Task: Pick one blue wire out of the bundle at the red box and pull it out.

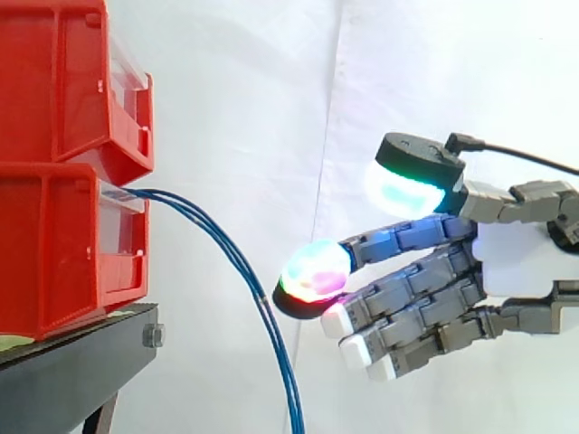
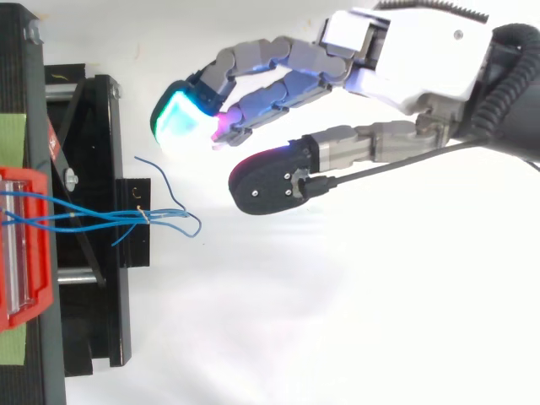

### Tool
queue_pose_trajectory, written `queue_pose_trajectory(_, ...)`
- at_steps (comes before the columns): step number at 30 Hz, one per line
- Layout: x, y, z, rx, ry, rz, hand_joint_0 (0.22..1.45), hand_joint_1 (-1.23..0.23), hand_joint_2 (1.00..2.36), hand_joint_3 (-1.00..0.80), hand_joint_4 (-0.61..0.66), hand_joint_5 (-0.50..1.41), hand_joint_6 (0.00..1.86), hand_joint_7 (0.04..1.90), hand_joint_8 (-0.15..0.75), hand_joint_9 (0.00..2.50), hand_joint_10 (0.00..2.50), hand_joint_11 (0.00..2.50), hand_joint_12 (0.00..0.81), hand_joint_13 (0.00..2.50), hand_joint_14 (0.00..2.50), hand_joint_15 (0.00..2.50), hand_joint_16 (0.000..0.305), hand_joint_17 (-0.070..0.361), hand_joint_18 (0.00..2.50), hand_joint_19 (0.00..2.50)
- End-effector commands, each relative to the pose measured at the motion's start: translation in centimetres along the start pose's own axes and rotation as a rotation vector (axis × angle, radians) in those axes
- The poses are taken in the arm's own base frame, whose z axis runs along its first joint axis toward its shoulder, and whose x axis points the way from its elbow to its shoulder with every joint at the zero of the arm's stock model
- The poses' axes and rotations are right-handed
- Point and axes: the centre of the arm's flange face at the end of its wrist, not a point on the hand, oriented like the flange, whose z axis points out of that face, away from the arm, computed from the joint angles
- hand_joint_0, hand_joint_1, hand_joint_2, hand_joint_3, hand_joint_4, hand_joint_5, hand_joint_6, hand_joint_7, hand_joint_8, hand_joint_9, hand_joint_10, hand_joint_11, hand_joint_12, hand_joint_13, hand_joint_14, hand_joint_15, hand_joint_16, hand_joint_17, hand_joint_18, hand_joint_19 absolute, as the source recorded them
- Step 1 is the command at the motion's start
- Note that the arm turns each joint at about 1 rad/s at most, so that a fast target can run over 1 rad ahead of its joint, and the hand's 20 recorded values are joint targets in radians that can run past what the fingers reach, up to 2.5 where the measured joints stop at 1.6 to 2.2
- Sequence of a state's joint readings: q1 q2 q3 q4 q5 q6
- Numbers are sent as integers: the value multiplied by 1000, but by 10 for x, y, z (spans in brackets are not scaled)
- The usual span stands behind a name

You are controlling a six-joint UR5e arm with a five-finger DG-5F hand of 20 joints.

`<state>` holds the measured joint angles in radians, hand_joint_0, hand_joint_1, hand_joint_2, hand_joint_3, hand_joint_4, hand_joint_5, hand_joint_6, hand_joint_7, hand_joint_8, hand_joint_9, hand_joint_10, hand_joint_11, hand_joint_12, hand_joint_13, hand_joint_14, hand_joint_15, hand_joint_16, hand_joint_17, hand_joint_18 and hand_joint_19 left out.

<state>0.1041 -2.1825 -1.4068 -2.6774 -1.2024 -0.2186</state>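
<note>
Glossy red plastic bins [image 1: 63,181] sit on a matt black stand [image 1: 72,366].

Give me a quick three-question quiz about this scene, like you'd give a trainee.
1. True or false: the robot hand is gripping the blue wires.
2. Which of the stacked red bins do the wires come out of? A: upper. B: lower.
3. Fill in: the bins sit on a ____ stand.

Key: 1 false, its fingers are partly bent and apart from the wires. 2 B. 3 black.
</note>
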Motion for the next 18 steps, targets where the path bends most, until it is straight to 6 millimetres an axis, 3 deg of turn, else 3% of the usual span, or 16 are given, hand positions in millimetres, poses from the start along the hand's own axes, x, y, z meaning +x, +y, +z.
queue_pose_trajectory(1, 5, -12, 4, -7, -1, 2, 534, -559, 1001, -481, 377, -153, 502, 830, 304, 677, 3, 161, 397, 701, 9, 290, 50, 112, 568, 309)
queue_pose_trajectory(12, 18, -50, 11, 9, 3, -9, 536, -558, 1001, -480, 385, -149, 502, 833, 306, 680, 3, 161, 396, 704, 9, 295, 49, 111, 570, 307)
queue_pose_trajectory(18, 38, -61, 22, -8, 19, -18, 537, -558, 1001, -477, 386, -148, 502, 834, 303, 680, 2, 163, 396, 705, 10, 295, 49, 111, 571, 312)
